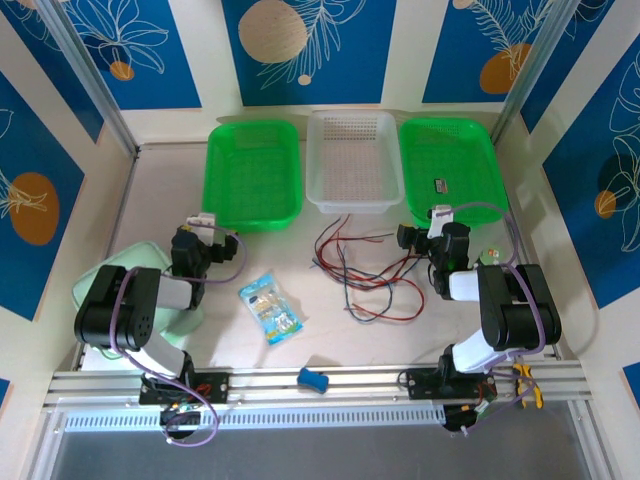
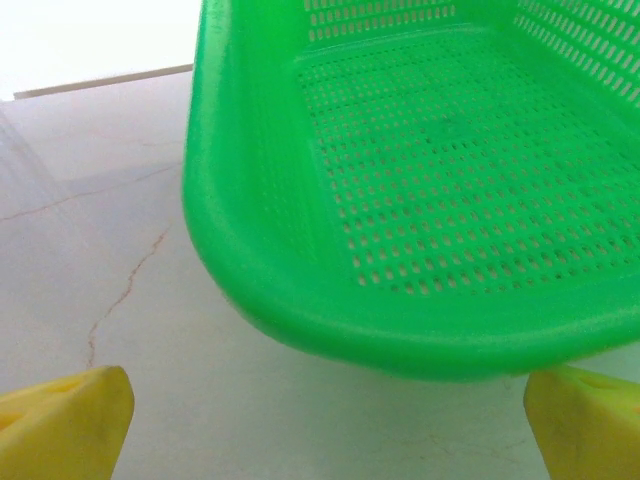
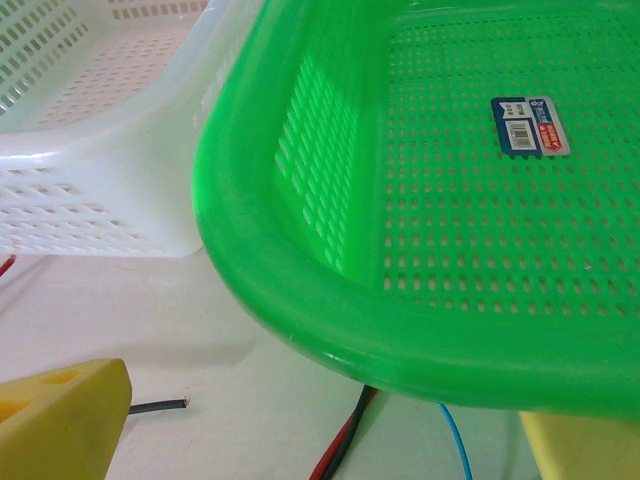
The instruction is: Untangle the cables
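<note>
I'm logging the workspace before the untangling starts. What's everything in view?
left basket: one, green, far left.
white basket: one, white, far middle.
right basket: one, green, far right.
label: one, blue and white, on the right basket's floor.
cables: several, red, black and dark, tangled on the table before the white basket.
snack packet: one, blue and yellow, table's centre-left.
blue object: one, near edge, middle.
yellow-handled tool: one, near edge, right.
pale green object: one, near left.
left gripper: one, yellow-tipped, open, facing the left basket.
right gripper: one, yellow-tipped, open, at the right basket's corner.
</note>
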Controlling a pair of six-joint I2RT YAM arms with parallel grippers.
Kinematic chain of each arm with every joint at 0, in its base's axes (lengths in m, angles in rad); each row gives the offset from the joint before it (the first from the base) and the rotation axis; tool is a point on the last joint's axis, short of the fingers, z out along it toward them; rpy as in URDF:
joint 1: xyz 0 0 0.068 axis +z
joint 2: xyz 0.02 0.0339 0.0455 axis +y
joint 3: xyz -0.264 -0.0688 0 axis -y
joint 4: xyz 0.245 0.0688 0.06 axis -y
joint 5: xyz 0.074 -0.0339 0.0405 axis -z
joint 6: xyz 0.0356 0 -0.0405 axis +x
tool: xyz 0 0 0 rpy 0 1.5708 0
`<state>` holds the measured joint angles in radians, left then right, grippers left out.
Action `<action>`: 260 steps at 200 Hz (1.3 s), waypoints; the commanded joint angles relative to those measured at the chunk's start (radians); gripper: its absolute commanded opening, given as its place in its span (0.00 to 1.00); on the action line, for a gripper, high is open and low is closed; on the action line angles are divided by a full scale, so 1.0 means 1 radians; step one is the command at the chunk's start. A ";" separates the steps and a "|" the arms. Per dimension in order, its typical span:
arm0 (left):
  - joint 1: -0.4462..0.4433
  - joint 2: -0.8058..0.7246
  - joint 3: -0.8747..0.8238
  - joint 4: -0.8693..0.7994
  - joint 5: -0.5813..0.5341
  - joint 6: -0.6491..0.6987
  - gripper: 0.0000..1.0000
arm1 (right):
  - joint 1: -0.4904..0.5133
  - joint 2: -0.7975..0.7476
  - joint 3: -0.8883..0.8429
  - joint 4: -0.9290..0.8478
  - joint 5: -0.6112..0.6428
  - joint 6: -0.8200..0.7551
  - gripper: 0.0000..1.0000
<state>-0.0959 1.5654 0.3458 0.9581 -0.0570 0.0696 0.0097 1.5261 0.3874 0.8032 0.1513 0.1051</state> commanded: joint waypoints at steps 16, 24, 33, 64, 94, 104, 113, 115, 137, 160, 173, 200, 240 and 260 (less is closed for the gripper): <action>-0.023 -0.109 0.008 -0.067 -0.041 0.030 1.00 | 0.016 -0.030 0.029 -0.017 0.045 0.007 0.99; -0.028 -0.139 0.021 -0.116 -0.055 0.032 1.00 | 0.018 -0.040 0.035 -0.035 0.044 0.006 0.99; -0.034 -0.169 0.039 -0.186 -0.068 0.041 1.00 | 0.019 -0.052 0.041 -0.055 0.038 0.000 0.99; -0.044 -0.263 0.063 -0.353 -0.104 0.057 1.00 | 0.030 -0.078 0.039 -0.075 0.049 -0.014 0.99; -0.050 -0.331 0.102 -0.525 -0.142 0.024 1.00 | 0.049 -0.117 0.037 -0.108 0.073 -0.025 0.99; -0.052 -0.350 0.110 -0.567 -0.148 0.011 1.00 | 0.054 -0.135 0.035 -0.124 0.078 -0.027 0.99; -0.056 -0.370 0.115 -0.598 -0.149 -0.002 1.00 | 0.061 -0.153 0.029 -0.131 0.084 -0.031 0.99; -0.056 -0.374 0.118 -0.608 -0.149 -0.005 1.00 | 0.062 -0.158 0.028 -0.135 0.085 -0.031 0.99; -0.070 -0.422 0.152 -0.723 -0.179 -0.024 1.00 | 0.072 -0.211 0.016 -0.201 0.107 -0.017 0.99; -0.075 -0.438 0.216 -0.886 -0.301 -0.056 1.00 | 0.089 -0.291 -0.006 -0.271 0.172 0.027 0.99; -0.076 -0.438 0.255 -0.966 -0.315 -0.069 1.00 | 0.097 -0.339 -0.017 -0.301 0.188 0.034 0.99; -0.076 -0.445 0.342 -1.139 -0.298 -0.138 1.00 | 0.120 -0.438 -0.008 -0.417 0.208 0.031 0.99; -0.128 -0.513 0.427 -1.341 -0.254 -0.302 1.00 | 0.194 -0.644 0.063 -0.745 0.268 0.095 0.99; -0.207 -0.548 0.435 -1.390 -0.253 -0.357 1.00 | 0.220 -0.715 0.103 -0.906 0.260 0.154 0.99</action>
<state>-0.2249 1.0653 0.7464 -0.2821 -0.3206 -0.1719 0.2031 0.8871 0.4229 0.1558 0.3775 0.1738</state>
